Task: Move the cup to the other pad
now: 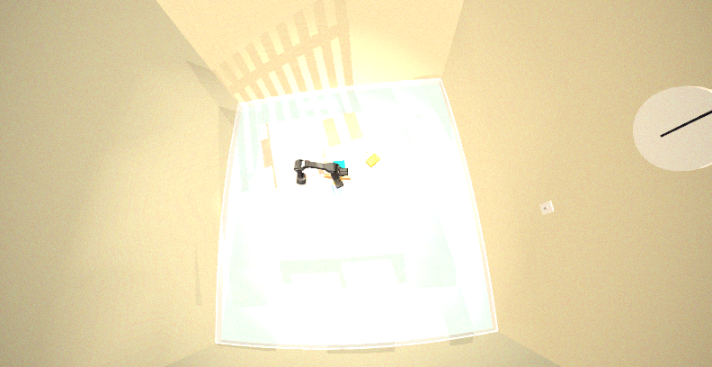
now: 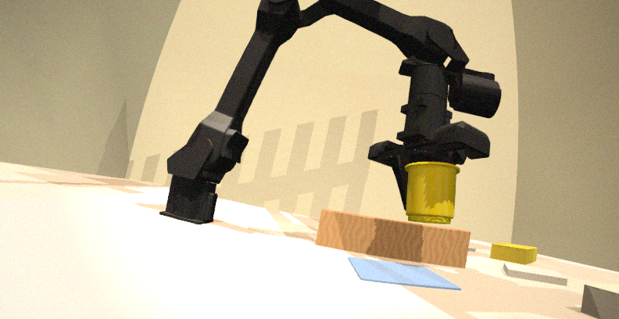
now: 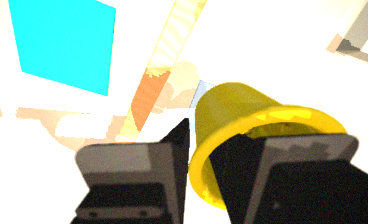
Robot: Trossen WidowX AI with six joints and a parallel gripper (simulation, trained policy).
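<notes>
The yellow cup (image 2: 431, 193) (image 3: 235, 112) hangs nearly upright in the air, its base at about the height of the wooden barrier's top in the exterior view. My gripper (image 2: 408, 199) (image 3: 195, 122) is shut on the cup's wall, with one finger inside the cup and one outside. The marbles are hidden in all views. The light blue pad (image 2: 402, 273) (image 3: 197, 95) lies flat, with nothing on it that I can see. The cyan pad (image 1: 339, 163) (image 3: 65, 45) lies on the other side of the barrier and looks bare.
The long wooden barrier (image 2: 391, 238) (image 3: 150, 100) stands between the two pads. A yellow block (image 1: 372, 160) (image 2: 513, 252) lies farther out. A pale flat slab (image 2: 534, 274) and a grey block (image 2: 602, 301) are at the right in the exterior view.
</notes>
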